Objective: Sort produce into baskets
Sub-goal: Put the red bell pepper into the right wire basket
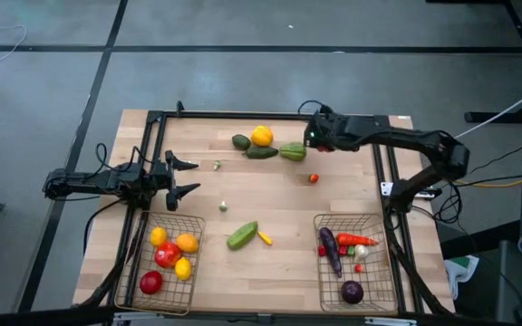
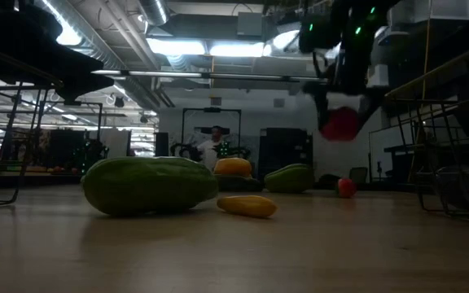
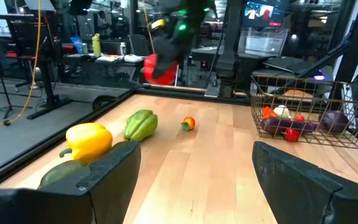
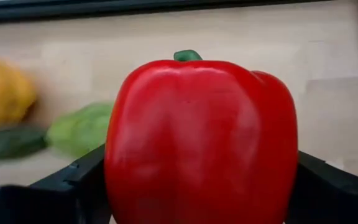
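**Red pepper clamped in right gripper above far side of table**

Nearest the front edge: two wire baskets. Left basket (image 1: 134,272) with red, orange and yellow pieces (image 1: 168,255) inside. Right basket (image 1: 394,272) with a purple eggplant (image 1: 331,249), an orange-red carrot-like piece (image 1: 355,240), a round purple piece (image 1: 352,292) and small red and white bits.

Between the baskets, on bare wood: a green cucumber (image 1: 242,235) lying tilted, with a small yellow piece (image 1: 265,238) just beside it. Same pair large in the low view, cucumber (image 2: 150,185) and yellow piece (image 2: 247,206).

Mid-table, left side: left gripper (image 1: 191,176) level over the table's left rail, fingers (image 3: 98,180) spread apart, nothing between them. Two tiny pale pieces (image 1: 223,207) on the wood near it. A small red-orange tomato (image 1: 314,178) alone, right of centre.

Far side: cluster of a yellow pepper (image 1: 261,136), a dark green piece (image 1: 241,141), a dark cucumber-like piece (image 1: 262,153) and a light green pepper (image 1: 292,151), close together, some touching.

Just right of that cluster: right gripper (image 1: 313,136), jaws closed on a red bell pepper (image 4: 201,140), one finger (image 4: 73,186) on each side, green stem up. In the low view, red pepper (image 2: 339,123) raised well clear of the tabletop.
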Available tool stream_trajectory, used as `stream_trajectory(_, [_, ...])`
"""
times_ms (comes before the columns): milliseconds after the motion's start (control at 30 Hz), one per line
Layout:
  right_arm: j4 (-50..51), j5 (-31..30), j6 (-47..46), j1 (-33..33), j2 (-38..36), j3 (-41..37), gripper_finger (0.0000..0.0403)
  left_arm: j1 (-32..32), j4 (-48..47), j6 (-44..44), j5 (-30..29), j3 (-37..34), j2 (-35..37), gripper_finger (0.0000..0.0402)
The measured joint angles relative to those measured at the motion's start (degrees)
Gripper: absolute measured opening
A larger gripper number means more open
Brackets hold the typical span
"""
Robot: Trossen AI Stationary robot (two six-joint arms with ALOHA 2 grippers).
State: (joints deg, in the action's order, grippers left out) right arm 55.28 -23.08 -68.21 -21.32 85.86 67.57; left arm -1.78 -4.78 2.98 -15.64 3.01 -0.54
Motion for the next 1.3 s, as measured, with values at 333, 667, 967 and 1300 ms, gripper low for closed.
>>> stream_trajectory(333, [6.9, -4.5, -14.1, 20.4, -6.4, 0.0, 0.033, 0.0, 0.0, 0.0, 0.0, 0.0, 0.0, 0.0306])
stream_trajectory(667, [8.4, -8.0, -29.4, 40.6, -6.5, 0.0, 0.0332, 0.0, 0.0, 0.0, 0.0, 0.0, 0.0, 0.0306])
stream_trajectory(967, [8.5, -12.8, -35.7, 54.4, -6.3, 0.0, 0.0331, 0.0, 0.0, 0.0, 0.0, 0.0, 0.0, 0.0306])
stream_trajectory(1300, [8.2, -13.9, -35.7, 65.4, -6.3, 0.0, 0.0332, 0.0, 0.0, 0.0, 0.0, 0.0, 0.0, 0.0306])
